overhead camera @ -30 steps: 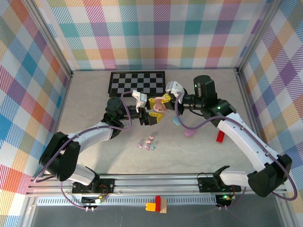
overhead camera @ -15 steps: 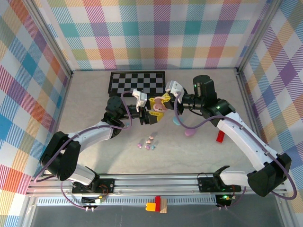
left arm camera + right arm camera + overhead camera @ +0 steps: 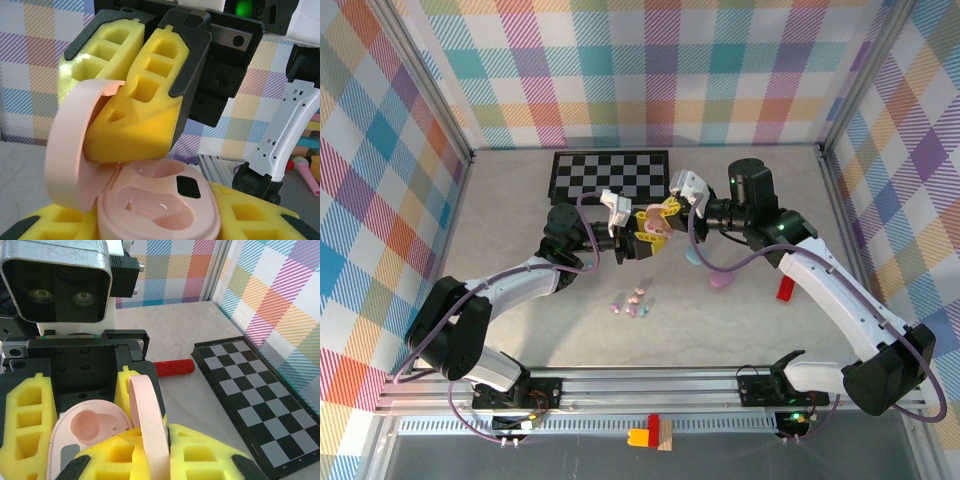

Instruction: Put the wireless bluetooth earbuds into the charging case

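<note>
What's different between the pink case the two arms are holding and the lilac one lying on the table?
The pink charging case is gripped between the left gripper and the right gripper; the lilac case lies untouched on the table. The pink charging case stands open, lid swung up, sockets empty; the lilac case looks closed, though it is small in view. Both are rounded, pebble-shaped and pastel.
</note>
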Controlling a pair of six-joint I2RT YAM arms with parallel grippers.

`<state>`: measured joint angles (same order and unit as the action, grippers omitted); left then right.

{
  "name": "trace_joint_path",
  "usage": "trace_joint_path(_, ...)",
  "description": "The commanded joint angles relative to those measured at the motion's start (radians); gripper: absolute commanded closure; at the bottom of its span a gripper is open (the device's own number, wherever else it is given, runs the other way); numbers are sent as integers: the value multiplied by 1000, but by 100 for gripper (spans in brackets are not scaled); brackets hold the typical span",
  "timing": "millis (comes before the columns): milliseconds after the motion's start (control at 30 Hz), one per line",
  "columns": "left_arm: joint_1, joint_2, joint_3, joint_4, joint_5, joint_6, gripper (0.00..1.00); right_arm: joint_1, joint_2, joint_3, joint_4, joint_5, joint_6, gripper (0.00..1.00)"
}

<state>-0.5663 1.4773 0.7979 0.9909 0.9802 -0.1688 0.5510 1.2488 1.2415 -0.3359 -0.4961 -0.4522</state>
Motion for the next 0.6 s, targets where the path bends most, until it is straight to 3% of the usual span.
trace_joint_path(0, 6, 4, 19, 56, 8, -2, 63, 6, -9, -5, 31, -21, 28, 93)
trace_joint_path(100, 8, 1, 16, 60, 5, -3, 65, 6, -8, -5, 31, -20, 35, 89)
trace_joint_path(200, 11, 3, 12, 69, 0, -5, 65, 6, -8, -4, 37, -18, 50, 74)
trace_joint_path(333, 15, 9, 5, 90, -10, -13, 65, 5, -18, -1, 69, -13, 116, 65)
trace_joint_path(400, 21, 15, -2, 115, -19, -23, 65, 5, -26, 9, 84, -10, 162, 53)
trace_joint_path(567, 47, 41, -23, 222, -35, -86, 65, -2, -61, 8, 132, 12, 280, 38)
